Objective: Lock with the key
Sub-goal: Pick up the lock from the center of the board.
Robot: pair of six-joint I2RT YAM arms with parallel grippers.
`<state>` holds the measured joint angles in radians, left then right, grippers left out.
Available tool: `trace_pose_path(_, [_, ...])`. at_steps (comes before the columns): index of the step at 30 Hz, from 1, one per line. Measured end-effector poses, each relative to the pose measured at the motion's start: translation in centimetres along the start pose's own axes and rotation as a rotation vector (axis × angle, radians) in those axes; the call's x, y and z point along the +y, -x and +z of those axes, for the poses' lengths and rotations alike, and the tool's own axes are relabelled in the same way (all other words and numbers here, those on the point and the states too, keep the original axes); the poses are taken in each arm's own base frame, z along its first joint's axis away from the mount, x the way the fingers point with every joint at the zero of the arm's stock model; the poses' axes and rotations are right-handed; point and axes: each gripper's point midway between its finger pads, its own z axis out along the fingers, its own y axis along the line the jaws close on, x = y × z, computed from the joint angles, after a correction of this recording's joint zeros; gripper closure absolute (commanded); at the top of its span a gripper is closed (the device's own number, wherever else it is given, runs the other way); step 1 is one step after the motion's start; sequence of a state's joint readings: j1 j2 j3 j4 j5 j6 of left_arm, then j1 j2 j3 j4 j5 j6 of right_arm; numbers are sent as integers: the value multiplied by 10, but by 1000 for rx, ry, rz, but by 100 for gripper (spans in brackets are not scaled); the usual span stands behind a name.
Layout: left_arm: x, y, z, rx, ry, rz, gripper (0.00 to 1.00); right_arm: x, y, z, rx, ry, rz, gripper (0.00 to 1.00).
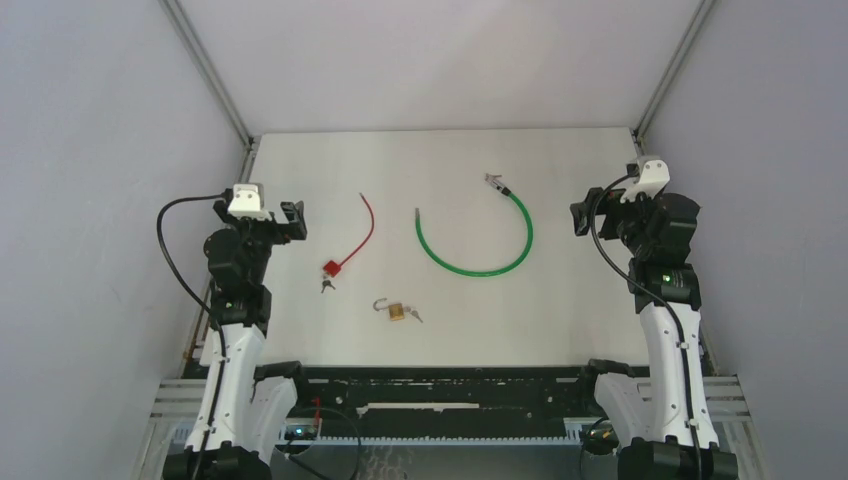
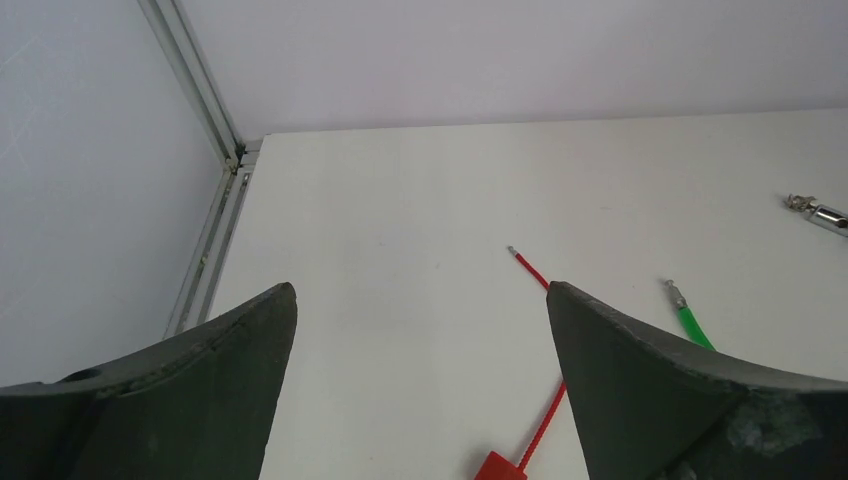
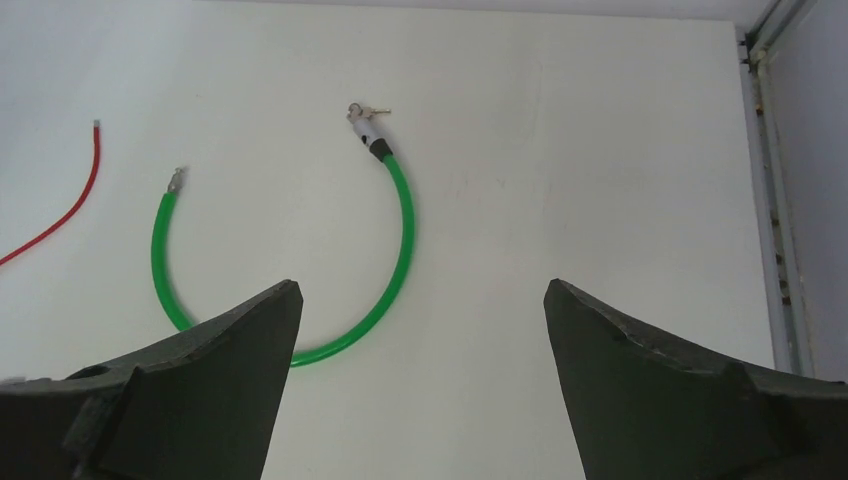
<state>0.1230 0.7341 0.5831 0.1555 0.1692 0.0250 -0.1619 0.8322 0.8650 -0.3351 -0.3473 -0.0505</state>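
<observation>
A small brass padlock [image 1: 396, 311] with its shackle open lies near the table's front middle, a key [image 1: 415, 317] at its right side. A red cable lock [image 1: 330, 267] with keys [image 1: 325, 286] lies left of centre; its red cable [image 2: 533, 272] and body [image 2: 500, 467] show in the left wrist view. A green cable lock [image 1: 480, 245] lies open in a loop at centre, its metal head with a key [image 3: 365, 122] at the far end. My left gripper [image 1: 296, 221] is open and empty at the left. My right gripper [image 1: 579, 219] is open and empty at the right.
The white table [image 1: 450, 160] is walled by white panels with metal rails at the back corners [image 1: 245, 140]. The green cable's free tip [image 2: 678, 296] lies beside the red cable. A black rail [image 1: 440, 385] runs along the near edge between the arm bases.
</observation>
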Motion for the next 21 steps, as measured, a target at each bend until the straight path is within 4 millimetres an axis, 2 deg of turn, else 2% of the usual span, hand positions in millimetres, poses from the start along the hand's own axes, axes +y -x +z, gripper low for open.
trace_pose_path(9, [-3, 0, 0, 0, -19, 0, 0, 9, -4, -1, 17, 58, -19, 0])
trace_pose_path(16, [-8, -8, 0, 17, -47, 9, 0, 11, -5, -1, 19, 71, -22, 0])
trace_pose_path(19, [-25, -20, -1, 60, -167, 82, 0, 15, -5, -1, 20, 92, -26, 0])
trace_pose_path(21, [-43, -43, -4, 157, -296, 179, 0, 20, -6, -1, 20, 119, -38, 0])
